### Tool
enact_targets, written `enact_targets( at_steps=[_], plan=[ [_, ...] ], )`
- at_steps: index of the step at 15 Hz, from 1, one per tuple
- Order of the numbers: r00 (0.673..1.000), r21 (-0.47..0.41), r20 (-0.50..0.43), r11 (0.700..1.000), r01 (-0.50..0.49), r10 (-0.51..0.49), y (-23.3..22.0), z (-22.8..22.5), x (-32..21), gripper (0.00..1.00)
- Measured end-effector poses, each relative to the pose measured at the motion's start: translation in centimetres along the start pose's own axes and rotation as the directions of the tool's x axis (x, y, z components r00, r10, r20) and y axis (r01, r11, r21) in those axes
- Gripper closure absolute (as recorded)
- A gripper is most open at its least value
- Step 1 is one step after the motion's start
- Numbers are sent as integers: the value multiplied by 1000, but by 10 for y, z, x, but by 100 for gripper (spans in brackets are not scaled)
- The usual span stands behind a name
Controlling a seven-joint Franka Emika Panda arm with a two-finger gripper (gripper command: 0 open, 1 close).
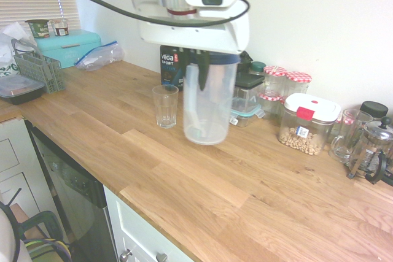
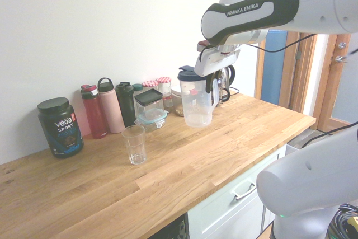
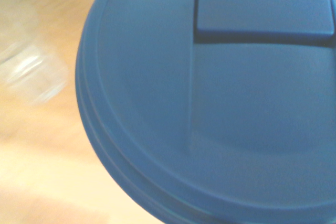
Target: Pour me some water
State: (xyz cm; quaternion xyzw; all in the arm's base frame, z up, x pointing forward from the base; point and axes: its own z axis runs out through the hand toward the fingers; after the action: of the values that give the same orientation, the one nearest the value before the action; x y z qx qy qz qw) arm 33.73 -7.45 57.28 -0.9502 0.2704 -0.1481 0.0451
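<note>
The clear plastic pitcher (image 1: 209, 99) with a dark blue lid (image 2: 188, 74) hangs in the air above the wooden tabletop (image 1: 202, 188), upright or nearly so, its base clear of the wood. A shallow layer of water sits in its bottom. The gripper (image 1: 203, 64) comes down on it from above, its fingers closed on the pitcher near the rim, one dark finger showing against the clear wall in the first exterior view. In the wrist view the blue lid fills most of the picture, with a blurred glint of glass beside it over the wood.

The empty drinking glass (image 1: 165, 106) stands on the tabletop just beside the pitcher, not touching it. Behind them along the wall stand a black Vega Sport tub (image 2: 60, 126), a red bottle (image 2: 94, 111), a pink bottle (image 2: 112, 105) and a dark green bottle (image 2: 126, 103), then a glass container with a black lid (image 2: 149, 105). Further along are jars with red checked lids (image 1: 298, 86), a white-lidded canister (image 1: 307, 122) holding pale nuts or beans, and a French press (image 1: 374, 148). At the far end of the tabletop sit a teal bread box (image 1: 69, 46) and a grey basket (image 1: 40, 69).
</note>
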Motion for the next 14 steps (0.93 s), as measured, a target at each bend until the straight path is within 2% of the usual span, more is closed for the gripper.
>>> enact_targets(
  at_steps=[3,7,10,14],
  plan=[
    [982,-11,62,983,181,-180,-32,8,-19,100],
    [908,-39,157,916,399,-388,-67,16,-27,100],
    [828,-90,225,836,542,-513,-108,17,-23,100],
    [721,-218,318,693,687,-616,-144,38,-5,100]
  ],
)
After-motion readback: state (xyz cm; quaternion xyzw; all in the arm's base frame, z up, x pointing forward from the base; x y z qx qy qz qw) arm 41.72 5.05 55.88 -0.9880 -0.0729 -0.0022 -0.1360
